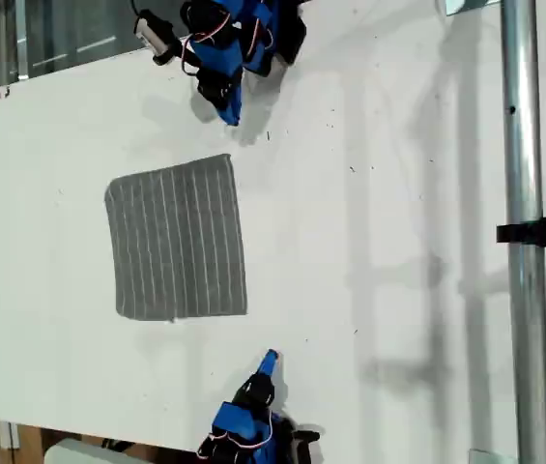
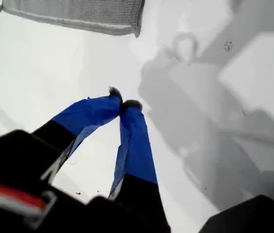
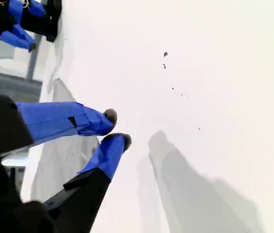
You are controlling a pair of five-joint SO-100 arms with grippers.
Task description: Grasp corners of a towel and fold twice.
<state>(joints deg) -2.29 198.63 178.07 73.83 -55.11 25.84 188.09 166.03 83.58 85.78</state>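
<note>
- Grey, pale-striped fabric towel (image 1: 178, 239) lies flat on the white tabletop (image 1: 398, 145), between the two arms.
- First blue claw (image 2: 123, 99): tips pressed together, holding nothing.
- Second blue claw (image 3: 117, 128): tips a sliver apart, empty.

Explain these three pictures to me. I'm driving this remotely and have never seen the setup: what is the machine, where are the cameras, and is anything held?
I am two small blue arms working on a white table. The exterior view looks straight down. It shows one arm at its top edge and the other arm at its bottom edge. The grey striped towel lies flat between them, and nothing touches it. The other two pictures come from a camera riding on each arm, looking along its pincer. My first end effector has its tips together, with a towel corner ahead of it. My second end effector shows a sliver of gap between its tips, above bare table. Neither holds anything.
</note>
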